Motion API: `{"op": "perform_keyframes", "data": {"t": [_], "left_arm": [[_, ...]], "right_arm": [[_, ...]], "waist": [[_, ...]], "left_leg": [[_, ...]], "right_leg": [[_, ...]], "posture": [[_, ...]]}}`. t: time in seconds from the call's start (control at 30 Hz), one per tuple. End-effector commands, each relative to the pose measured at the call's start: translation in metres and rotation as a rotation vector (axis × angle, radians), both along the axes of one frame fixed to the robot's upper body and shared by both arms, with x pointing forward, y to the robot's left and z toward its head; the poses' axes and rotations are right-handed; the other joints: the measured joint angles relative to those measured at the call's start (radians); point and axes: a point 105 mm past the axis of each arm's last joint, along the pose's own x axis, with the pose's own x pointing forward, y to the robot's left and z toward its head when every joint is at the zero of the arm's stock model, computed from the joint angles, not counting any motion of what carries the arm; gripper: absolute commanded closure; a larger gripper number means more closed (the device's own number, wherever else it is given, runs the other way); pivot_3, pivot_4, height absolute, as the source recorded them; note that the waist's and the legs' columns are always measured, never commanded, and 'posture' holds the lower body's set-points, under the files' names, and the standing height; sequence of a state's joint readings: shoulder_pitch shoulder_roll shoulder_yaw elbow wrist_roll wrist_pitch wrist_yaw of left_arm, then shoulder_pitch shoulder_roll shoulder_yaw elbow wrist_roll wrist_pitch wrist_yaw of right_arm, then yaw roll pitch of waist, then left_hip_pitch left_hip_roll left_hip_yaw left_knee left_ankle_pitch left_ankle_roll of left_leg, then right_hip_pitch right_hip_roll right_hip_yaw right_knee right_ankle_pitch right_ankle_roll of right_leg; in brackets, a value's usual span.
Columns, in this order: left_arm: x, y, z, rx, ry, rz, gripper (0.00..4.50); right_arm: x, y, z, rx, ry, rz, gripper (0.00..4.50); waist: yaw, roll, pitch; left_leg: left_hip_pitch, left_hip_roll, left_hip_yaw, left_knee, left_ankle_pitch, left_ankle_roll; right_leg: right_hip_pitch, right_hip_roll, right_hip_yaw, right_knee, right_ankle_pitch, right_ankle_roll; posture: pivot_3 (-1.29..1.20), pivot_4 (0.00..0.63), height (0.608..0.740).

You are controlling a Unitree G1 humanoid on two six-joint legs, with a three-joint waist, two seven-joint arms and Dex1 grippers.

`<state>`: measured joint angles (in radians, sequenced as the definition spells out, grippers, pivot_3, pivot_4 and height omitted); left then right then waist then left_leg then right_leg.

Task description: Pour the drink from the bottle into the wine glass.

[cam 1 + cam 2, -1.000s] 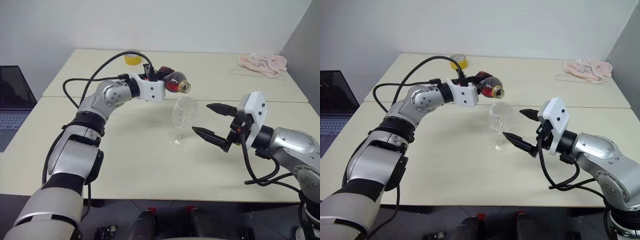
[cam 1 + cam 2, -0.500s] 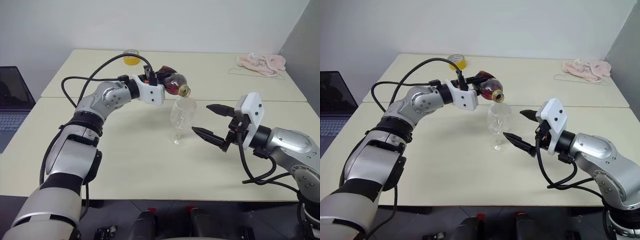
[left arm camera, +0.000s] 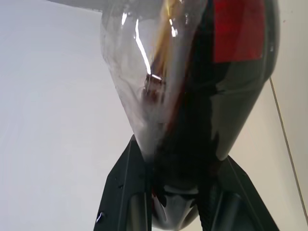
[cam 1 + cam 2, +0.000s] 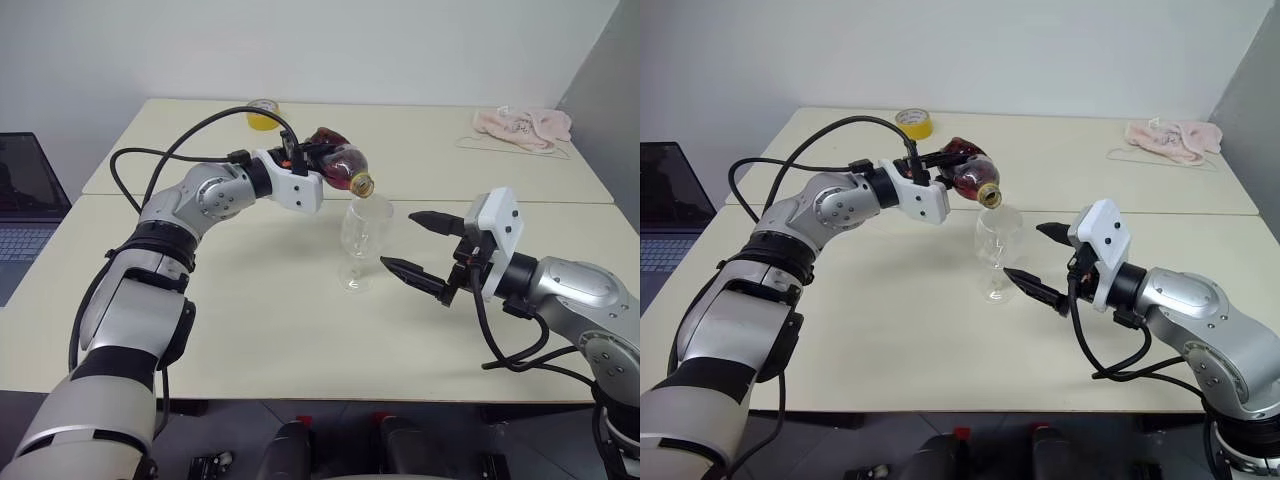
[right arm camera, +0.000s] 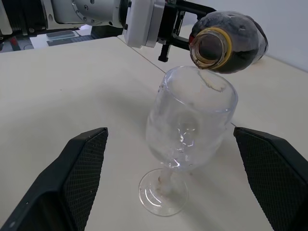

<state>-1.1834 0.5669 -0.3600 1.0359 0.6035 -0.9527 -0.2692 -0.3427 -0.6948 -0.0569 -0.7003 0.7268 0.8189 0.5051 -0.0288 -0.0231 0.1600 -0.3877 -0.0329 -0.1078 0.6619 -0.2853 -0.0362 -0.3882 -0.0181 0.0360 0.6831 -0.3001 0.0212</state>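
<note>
Left eye view, from left to right: a laptop (image 4: 25, 205) sits at the far left edge, beside the cream table (image 4: 270, 330). The left gripper (image 4: 312, 160) is clamped tight on the bottle (image 4: 335, 167), its two black fingers pressed on the middle, as the left wrist view confirms, where both fingers (image 3: 126, 192) hug the dark body on either side. The bottle lies tipped nearly on its side, above the table, with its open mouth angled down just over the rim of the wine glass (image 4: 362, 240). No cap is on the mouth; a yellow-orange ring circles it. The drink (image 3: 226, 110) fills the lower side of the tilted bottle, almost black, with the red label above it. Behind the left arm, near the back edge of the table, lies a yellow tape roll (image 4: 262, 113).

The wine glass stands upright on its foot near the middle of the table, directly below the bottle's mouth. In the right wrist view its bowl (image 5: 190, 125) looks clear, and a small pale trickle shows at the lip just under the bottle; whether liquid has gathered in the bowl I cannot tell.

The right gripper (image 4: 425, 245) hovers just right of the glass, fingers spread wide and holding nothing, tips pointing at the glass without touching it. A pink cloth (image 4: 522, 125) lies at the far right corner.
</note>
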Motion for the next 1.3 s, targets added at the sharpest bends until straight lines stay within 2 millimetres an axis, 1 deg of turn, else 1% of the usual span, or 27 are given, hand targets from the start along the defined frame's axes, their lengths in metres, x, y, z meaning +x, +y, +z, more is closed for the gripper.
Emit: {"op": "perform_keyframes", "data": {"t": [0.03,0.47,0.63,0.93,1.3], "left_arm": [[-0.005,-0.004,0.029,-0.025,-0.097,-0.031,3.73],[-0.005,-0.004,0.031,-0.013,-0.118,-0.031,3.74],[-0.005,-0.003,0.032,-0.011,-0.124,-0.03,3.74],[-0.005,-0.003,0.032,-0.008,-0.128,-0.032,3.74],[-0.005,-0.004,0.034,-0.006,-0.141,-0.032,3.74]], "right_arm": [[-0.003,0.001,0.011,0.011,-0.056,0.014,0.0],[-0.003,0.003,0.012,0.014,-0.056,0.019,0.0],[-0.004,0.001,0.011,0.01,-0.049,0.016,0.0],[-0.009,-0.011,0.008,-0.027,-0.034,0.02,0.0],[-0.018,-0.006,0.014,-0.001,-0.031,0.072,0.0]], "waist": [[0.0,0.0,0.0],[0.0,0.0,0.0],[0.0,0.0,0.0],[0.0,0.0,0.0],[0.0,0.0,0.0]], "left_leg": [[0.0,0.0,0.0,0.0,0.0,0.0],[0.0,0.0,0.0,0.0,0.0,0.0],[0.0,0.0,0.0,0.0,0.0,0.0],[0.0,0.0,0.0,0.0,0.0,0.0],[0.0,0.0,0.0,0.001,0.0,0.0]], "right_leg": [[0.0,0.0,0.0,0.0,0.0,0.0],[0.0,0.0,0.0,0.0,0.0,0.0],[0.0,0.0,0.0,0.0,0.0,0.0],[0.0,0.0,0.0,0.001,0.0,0.0],[0.0,0.0,0.0,0.001,0.0,0.0]], "posture": [[0.0,0.15,0.74],[0.0,0.15,0.74],[0.0,0.15,0.74],[0.0,0.15,0.74],[0.0,0.15,0.74]]}}
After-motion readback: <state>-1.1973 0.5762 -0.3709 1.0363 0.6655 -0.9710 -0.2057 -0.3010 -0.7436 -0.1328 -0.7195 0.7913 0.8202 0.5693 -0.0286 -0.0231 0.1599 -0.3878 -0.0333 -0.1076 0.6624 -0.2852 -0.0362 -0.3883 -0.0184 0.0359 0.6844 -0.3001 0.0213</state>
